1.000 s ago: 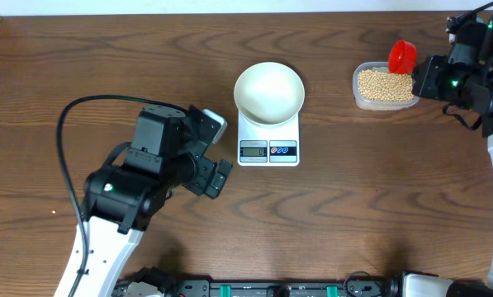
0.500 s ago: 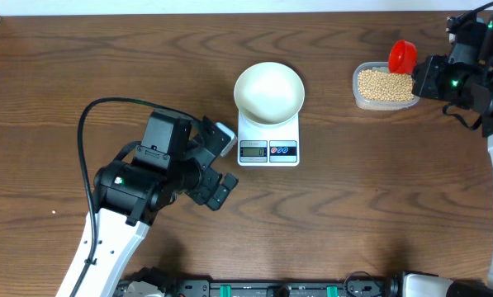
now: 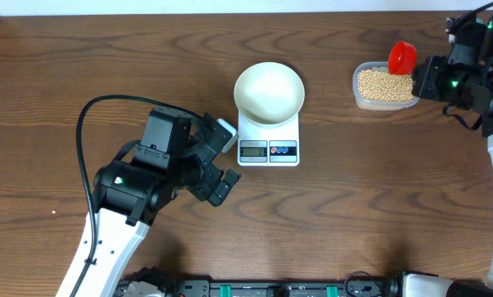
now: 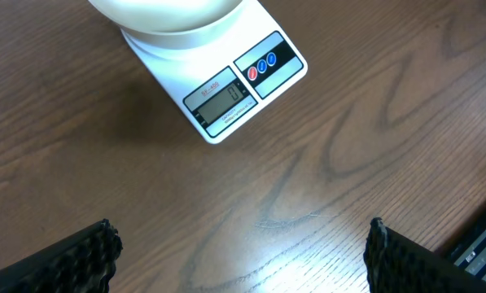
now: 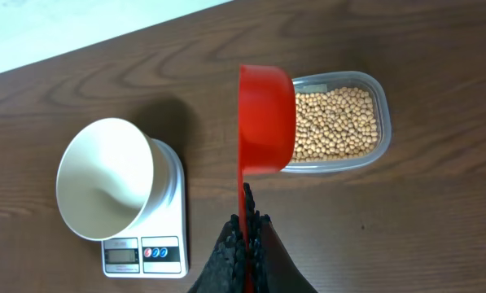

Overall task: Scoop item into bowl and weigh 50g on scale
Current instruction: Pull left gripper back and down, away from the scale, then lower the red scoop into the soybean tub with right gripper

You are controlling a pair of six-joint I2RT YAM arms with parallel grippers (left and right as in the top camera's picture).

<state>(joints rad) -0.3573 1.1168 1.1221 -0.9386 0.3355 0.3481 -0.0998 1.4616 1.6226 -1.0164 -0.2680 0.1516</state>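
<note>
Two arms work over a brown wooden table (image 3: 353,206), one at each side of the overhead view. Near the table's middle the scale (image 3: 268,150) lies flat with its display and its red and blue buttons toward the robot, and the bowl (image 3: 268,91) stands upright on its platform, covering most of it and overhanging the far edge, its inside plain white. From the left wrist the display appears to read a single zero. Well apart to the right, by the far edge, a clear plastic tub (image 3: 357,92) holds the beans (image 3: 385,85), which fill it in a level tan layer. The right gripper (image 5: 244,238) is clamped tight on the thin handle of a red scoop (image 5: 265,122), fingers pressed together with the handle between them; the scoop's cup hangs at the tub's far-right corner in the overhead view, turned on its side so that its open mouth faces the beans, and whether it touches them I cannot tell. The left gripper (image 3: 224,158) sits just to the left of the scale, well above bare wood, with its jaws spread wide and nothing between them; in its wrist view the two dark ribbed fingertips (image 4: 88,254) stand at opposite lower corners, with the scale's front edge ahead of them
</note>
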